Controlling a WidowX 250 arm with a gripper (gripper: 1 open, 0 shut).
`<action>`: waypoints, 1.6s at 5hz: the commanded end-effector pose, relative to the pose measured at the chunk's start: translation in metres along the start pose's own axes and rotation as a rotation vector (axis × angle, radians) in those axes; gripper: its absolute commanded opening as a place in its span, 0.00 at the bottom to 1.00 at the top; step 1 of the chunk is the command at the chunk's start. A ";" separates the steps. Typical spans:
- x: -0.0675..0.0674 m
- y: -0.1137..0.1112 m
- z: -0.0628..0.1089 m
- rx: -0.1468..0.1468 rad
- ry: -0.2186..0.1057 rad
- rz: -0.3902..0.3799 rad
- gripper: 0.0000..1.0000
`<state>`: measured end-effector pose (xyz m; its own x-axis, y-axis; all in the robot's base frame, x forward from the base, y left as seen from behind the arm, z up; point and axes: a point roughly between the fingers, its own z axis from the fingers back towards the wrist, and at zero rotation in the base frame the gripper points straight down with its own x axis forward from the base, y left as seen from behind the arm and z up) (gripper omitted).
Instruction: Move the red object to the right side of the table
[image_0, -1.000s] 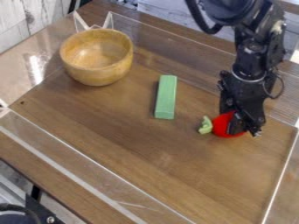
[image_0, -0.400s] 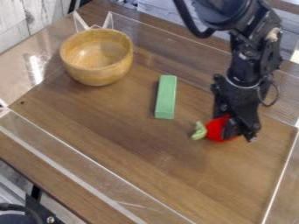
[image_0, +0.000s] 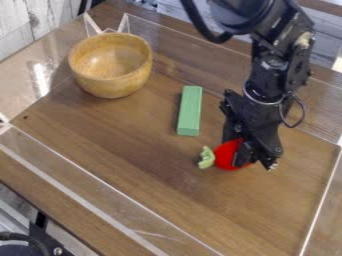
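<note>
Front acrylic wall (image_0: 134, 225): lying nearest the camera, clear and low, bordering the table (image_0: 120, 160).
Red object (image_0: 227, 155): sitting low at the tabletop, right of centre, just beside the lower end of the green block (image_0: 190, 110); light-green leafy end pointing toward the picture's left.
Gripper (image_0: 250, 158): pointing straight down, jaws closed tight onto the red object; whether the toy is resting on the wood or riding just clear of it cannot be told.
Step in hand: carrying the red object toward the left side; judging from its place now, most of the travel remaining.
Doing it well: keeping the squeeze steady on the rounded toy, lifting just clear of the wood, steering away from the green block, setting down before letting go.
Risk: rounded toy possibly slipping or rolling on release; leafy end possibly catching on the wood if dragged.
Wooden bowl (image_0: 110, 64): standing upright at the far left, well apart from the gripper; holding nothing visible.
</note>
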<state>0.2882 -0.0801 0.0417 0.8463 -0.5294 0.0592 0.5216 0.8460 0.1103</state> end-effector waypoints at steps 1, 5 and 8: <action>0.004 0.006 0.020 0.033 -0.082 0.017 0.00; 0.000 0.009 -0.009 0.047 -0.121 -0.095 1.00; 0.020 0.000 -0.014 0.040 -0.134 -0.181 1.00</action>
<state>0.3014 -0.0853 0.0212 0.7322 -0.6669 0.1385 0.6488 0.7448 0.1563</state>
